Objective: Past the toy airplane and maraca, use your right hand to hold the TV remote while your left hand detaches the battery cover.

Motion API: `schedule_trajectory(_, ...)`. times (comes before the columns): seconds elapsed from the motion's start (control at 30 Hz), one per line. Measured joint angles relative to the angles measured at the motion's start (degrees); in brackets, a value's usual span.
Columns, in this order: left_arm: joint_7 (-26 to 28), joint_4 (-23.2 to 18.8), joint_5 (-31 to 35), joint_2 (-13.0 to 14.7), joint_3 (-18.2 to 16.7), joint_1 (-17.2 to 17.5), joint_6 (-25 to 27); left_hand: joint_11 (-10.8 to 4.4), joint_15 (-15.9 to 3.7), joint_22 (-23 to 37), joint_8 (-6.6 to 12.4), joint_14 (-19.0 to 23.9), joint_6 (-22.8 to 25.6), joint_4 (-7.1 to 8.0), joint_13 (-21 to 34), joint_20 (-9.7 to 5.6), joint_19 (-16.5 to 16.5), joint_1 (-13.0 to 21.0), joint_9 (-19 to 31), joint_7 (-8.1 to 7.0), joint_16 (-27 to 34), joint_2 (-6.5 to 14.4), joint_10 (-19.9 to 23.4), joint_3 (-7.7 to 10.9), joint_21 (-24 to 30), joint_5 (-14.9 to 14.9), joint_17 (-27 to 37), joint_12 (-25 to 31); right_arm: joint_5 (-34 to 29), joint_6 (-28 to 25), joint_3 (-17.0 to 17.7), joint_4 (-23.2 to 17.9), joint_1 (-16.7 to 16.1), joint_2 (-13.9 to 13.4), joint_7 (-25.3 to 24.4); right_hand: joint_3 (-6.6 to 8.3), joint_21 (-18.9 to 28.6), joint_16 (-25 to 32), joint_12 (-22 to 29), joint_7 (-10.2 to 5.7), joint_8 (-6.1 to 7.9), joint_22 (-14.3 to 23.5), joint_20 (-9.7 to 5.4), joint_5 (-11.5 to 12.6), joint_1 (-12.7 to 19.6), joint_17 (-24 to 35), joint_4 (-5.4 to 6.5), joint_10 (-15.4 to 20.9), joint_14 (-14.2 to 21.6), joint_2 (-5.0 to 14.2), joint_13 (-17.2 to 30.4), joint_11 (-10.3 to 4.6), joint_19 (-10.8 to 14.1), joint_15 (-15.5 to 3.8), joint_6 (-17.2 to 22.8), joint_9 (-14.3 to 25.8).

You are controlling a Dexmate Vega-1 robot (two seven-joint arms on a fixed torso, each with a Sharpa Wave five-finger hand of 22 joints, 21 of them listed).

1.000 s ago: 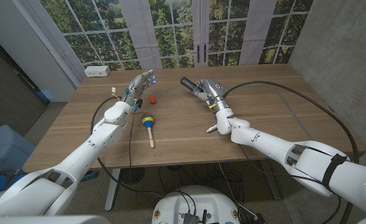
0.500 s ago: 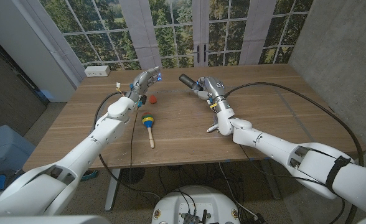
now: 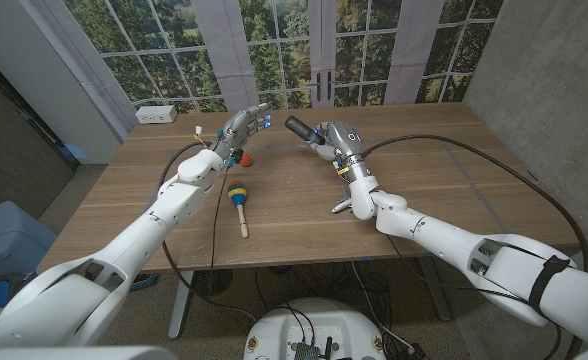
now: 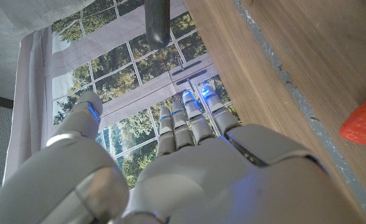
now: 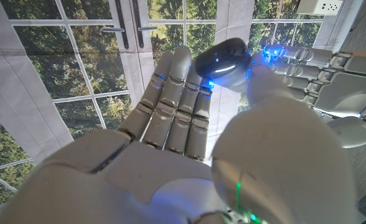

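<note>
Two hands close on the remote above the far tabletop

The TV remote (image 3: 300, 128) is held in the right hand (image 3: 331, 140), lifted clear of the tabletop (image 3: 424, 190) at its far middle, beyond the maraca (image 3: 239, 198) and a small red toy (image 3: 245, 157) that lies just in front of the left hand. Its long axis is seen running roughly left to right, with the free dark end pointed left, toward the left hand (image 3: 242, 128). That hand is raised with its fingers apart and nothing in them, its fingertips (image 3: 265, 120) near the remote's free end but apart from it; in the left wrist view the same dark end (image 4: 157, 22) is seen straight ahead of the fingers. The remote appears as a slim, dark, rounded bar with a glossy end (image 5: 223, 61). Whether the battery cover faces the left hand cannot be told. The left hand's reach is judged short and rightward.
</note>
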Motion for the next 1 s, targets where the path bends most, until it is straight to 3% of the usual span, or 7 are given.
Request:
schedule_trajectory(0.47, -1.1, -2.5, 0.0, 0.6, 1.0, -0.1, 2.8, -0.49, -0.11, 0.3, 1.24, 2.8, 2.0, 0.22, 0.3, -0.68, 2.3, 4.2, 0.3, 0.53, 0.6, 0.1, 3.6, -0.22, 0.5, 0.0, 0.3, 0.3, -1.3, 0.9, 0.8, -1.5, -1.2, -0.5, -1.8, 0.11, 0.8, -0.2, -0.4, 0.00, 0.07, 0.0, -0.21, 0.2, 0.0, 1.1, -0.11, 0.0, 0.0, 0.00, 0.0, 0.00, -0.2, 0.01, 0.0, 0.0)
schedule_trajectory(0.5, -1.1, -2.5, 0.0, 0.6, 1.0, -0.1, 2.8, -0.63, -0.14, 0.3, 1.50, 3.0, 2.4, 0.19, 0.3, -0.75, 2.5, 4.7, 0.4, 0.53, 0.8, 0.2, 3.9, -0.30, 0.5, 0.0, 0.5, 0.5, -1.4, 0.9, 0.8, -1.5, -1.2, -0.5, -1.9, 1.44, 0.8, -0.5, -0.5, 0.00, 0.07, 0.0, -0.21, 0.2, 0.0, 1.2, -1.44, 0.0, 0.0, 0.00, 0.0, 0.00, -0.2, 0.01, 0.0, 0.0)
schedule_trajectory(0.53, -1.3, -2.6, -0.1, 0.6, 1.1, -0.2, 3.0, -0.68, -0.01, 0.3, 1.62, 3.1, 2.6, 0.26, 0.4, -0.75, 2.6, 4.9, 0.5, 0.72, 0.8, 0.0, 4.0, -0.66, 0.6, 0.0, 0.5, 0.5, -1.5, 1.0, 0.9, -1.6, -1.3, -0.4, -2.1, 1.97, 1.0, -0.6, -0.6, 0.00, 0.07, 0.0, -0.21, 0.2, 0.0, 1.3, -1.97, 0.0, 0.0, -0.01, 0.1, 0.00, -0.2, 0.01, 0.0, 0.0)
schedule_trajectory(1.0, -3.3, -1.8, -0.9, 0.0, 1.8, -1.2, 3.6, -1.26, -0.34, 0.8, 5.51, 10.0, 9.3, 1.08, 1.1, -1.87, 6.2, 7.7, 1.3, 1.85, 3.2, 0.7, 12.1, -3.34, 2.2, 0.0, 1.0, 2.2, -2.1, 2.0, 1.1, -1.1, -1.5, 0.2, -4.2, 1.97, 1.6, -1.1, -0.7, 0.00, 0.03, -0.3, 0.00, 0.0, 0.0, 2.4, -1.97, 0.0, 0.1, -0.01, 0.5, 0.00, -0.8, 0.10, 0.0, 0.0)
